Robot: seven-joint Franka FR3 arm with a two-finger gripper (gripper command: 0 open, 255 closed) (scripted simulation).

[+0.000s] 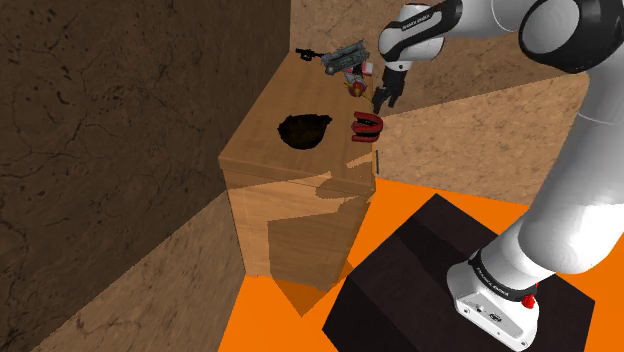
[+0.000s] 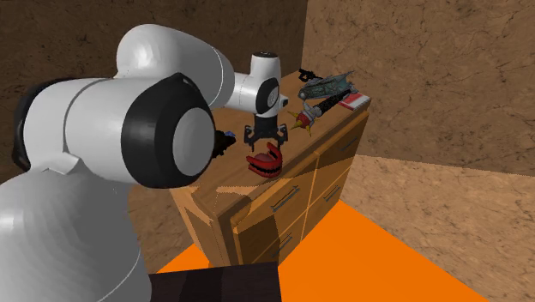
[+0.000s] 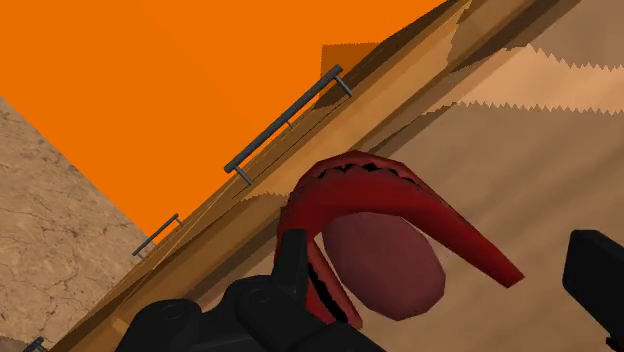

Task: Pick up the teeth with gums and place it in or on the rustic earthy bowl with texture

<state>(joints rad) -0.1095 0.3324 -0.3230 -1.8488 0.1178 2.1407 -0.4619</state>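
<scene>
The teeth with gums (image 1: 368, 126) are a dark red open jaw model lying near the edge of the wooden dresser top (image 1: 270, 130). The bowl (image 1: 305, 130) is dark brown and rough, a short way off toward the shoulder view's left. My black gripper (image 1: 388, 97) hangs just above the teeth, pointing down, open. In the second exterior view the gripper (image 2: 266, 139) is directly over the teeth (image 2: 266, 162). In the wrist view the teeth (image 3: 385, 230) lie between the spread fingers (image 3: 292, 268), with the gripper (image 3: 445, 290) not clasping them.
Clutter (image 1: 345, 60) of a grey-green gadget, a red-white box and small dark items sits at the dresser's far end. The dresser front has drawer handles (image 3: 285, 120). Below is orange floor (image 1: 420, 195). My dark stand (image 1: 420, 270) is close to the dresser.
</scene>
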